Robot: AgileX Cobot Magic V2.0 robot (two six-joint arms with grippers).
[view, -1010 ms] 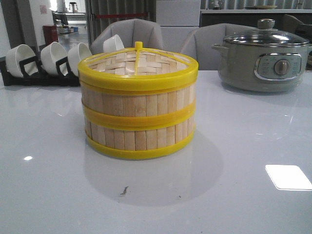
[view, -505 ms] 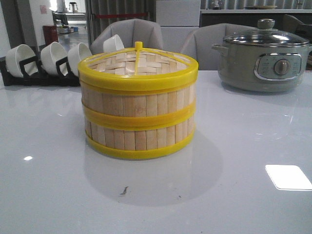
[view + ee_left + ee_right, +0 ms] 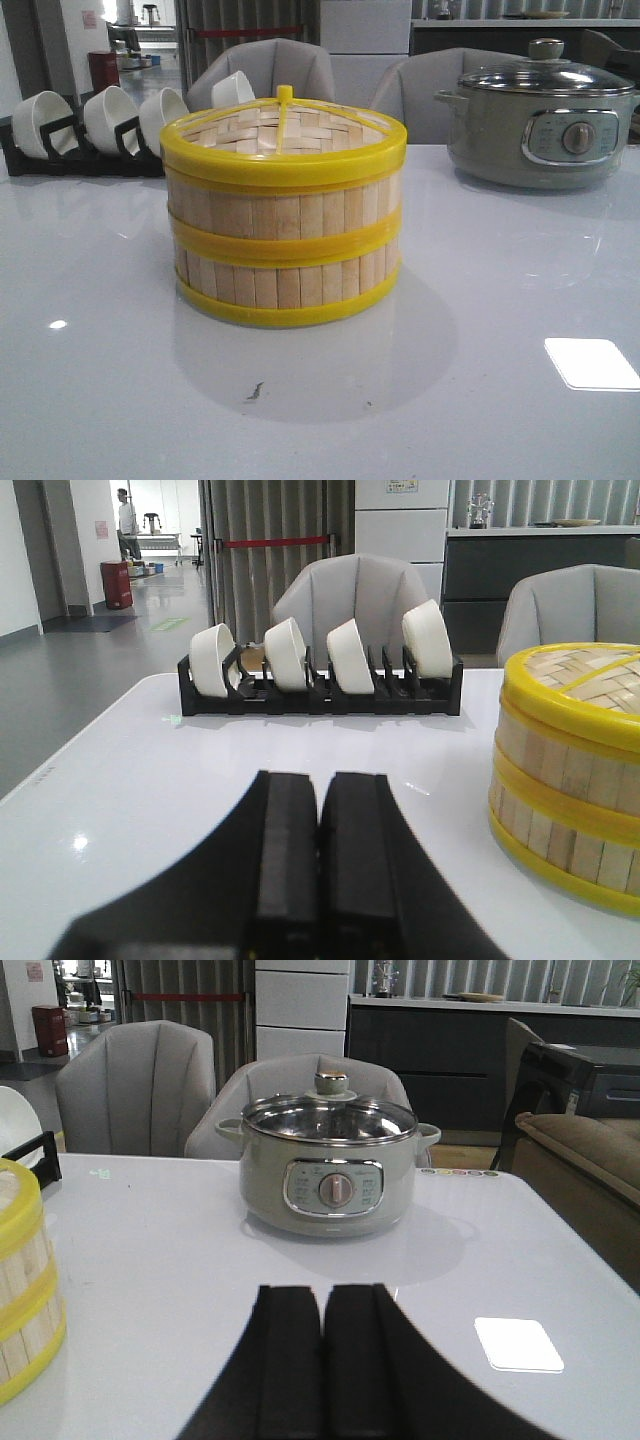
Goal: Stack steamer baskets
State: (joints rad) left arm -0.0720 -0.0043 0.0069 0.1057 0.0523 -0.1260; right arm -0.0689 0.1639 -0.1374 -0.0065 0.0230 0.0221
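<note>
Front view: round bamboo steamer baskets with yellow rims [image 3: 284,225], stacked at table centre.
Left gripper [image 3: 318,825]: pressed together, baskets just to its right.
Right gripper [image 3: 322,1345]: pressed together, farther off.

Nothing I can actually read anywhere from my cameras. The electric pot [image 3: 329,1178] has tiny markings around its knob [image 3: 335,1190] on the control panel, but they're too small and blurry, and the sign on the far wall [image 3: 102,528] is just a smudge.
</note>
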